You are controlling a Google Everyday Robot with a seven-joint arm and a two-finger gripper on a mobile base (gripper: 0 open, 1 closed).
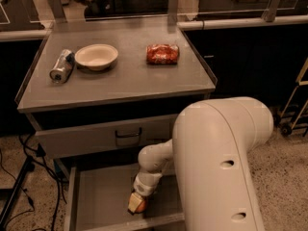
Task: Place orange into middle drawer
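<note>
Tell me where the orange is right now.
In the camera view, the orange is at the tip of the gripper, low inside the open middle drawer, near its front edge and below the closed drawer front with the handle.
</note>
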